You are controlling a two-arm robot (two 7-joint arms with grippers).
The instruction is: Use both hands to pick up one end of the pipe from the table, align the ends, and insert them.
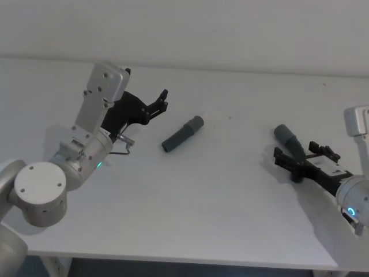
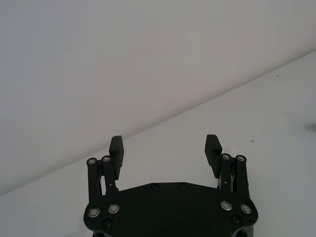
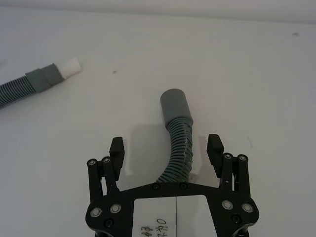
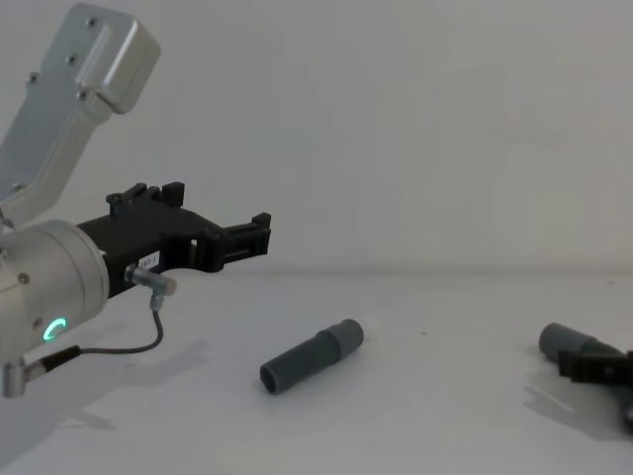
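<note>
The short hose piece lay slanted on the white surface near the middle, its collar end turned toward the far right. From the right wrist view, that piece ended in a grey collar and then a narrower white tip. Nothing touched it.

The left tool hung in the air to the left of the short piece, clear of it. It was carried on the silver left arm and pointed out over the surface toward the far wall. Its fingers stood wide apart with nothing between them. From the chest view, the tool sat well above the surface and roughly level.

Over on the right side of the surface was the bent hose piece. Its plain grey collar pointed away from the right tool. That tool was down low, and its fingers were spread to either side of the ribbed part of the hose. A gap showed on each side, so it straddled the hose without clamping it. A white label with small writing sat on the tool's body. In the chest view the collar poked out ahead of the black tool at the right edge. I could not tell whether that end rested on the surface. The two hose pieces lay well apart.
</note>
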